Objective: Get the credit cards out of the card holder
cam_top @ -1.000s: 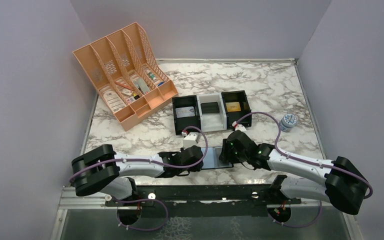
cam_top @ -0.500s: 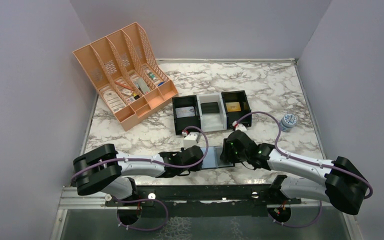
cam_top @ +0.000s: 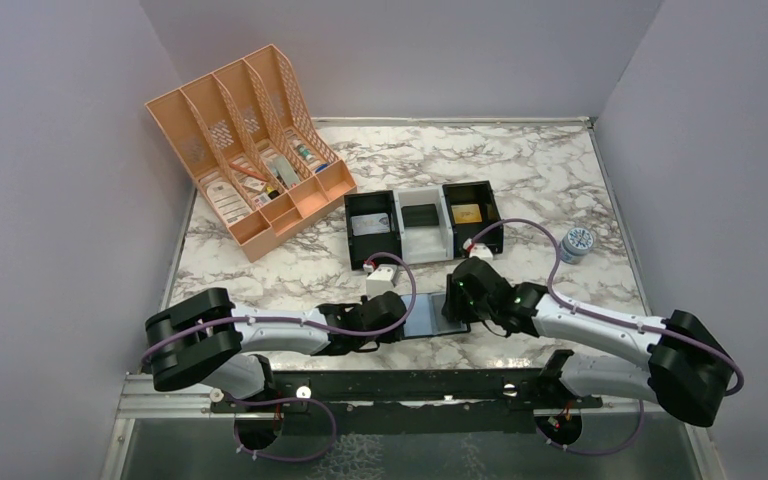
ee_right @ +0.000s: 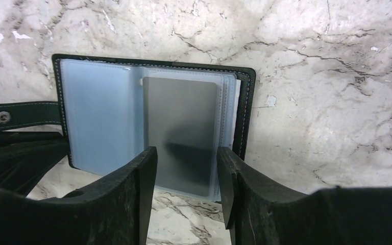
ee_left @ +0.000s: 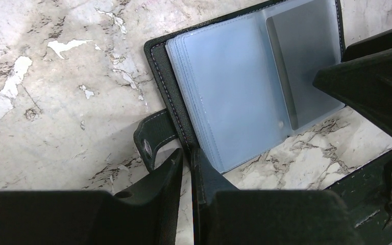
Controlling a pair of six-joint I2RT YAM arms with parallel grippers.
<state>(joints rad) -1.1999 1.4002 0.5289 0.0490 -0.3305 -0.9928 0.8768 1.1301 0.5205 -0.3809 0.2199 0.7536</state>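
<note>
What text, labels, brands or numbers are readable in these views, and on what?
Nothing can be read in any view.
The round tin: blue-and-white lid print, too small to read.
Items in the peach organizer: labels too small to read.
Cards in the tray: blurred, unreadable.
The grey card in the card holder: no print shows on it.
</note>
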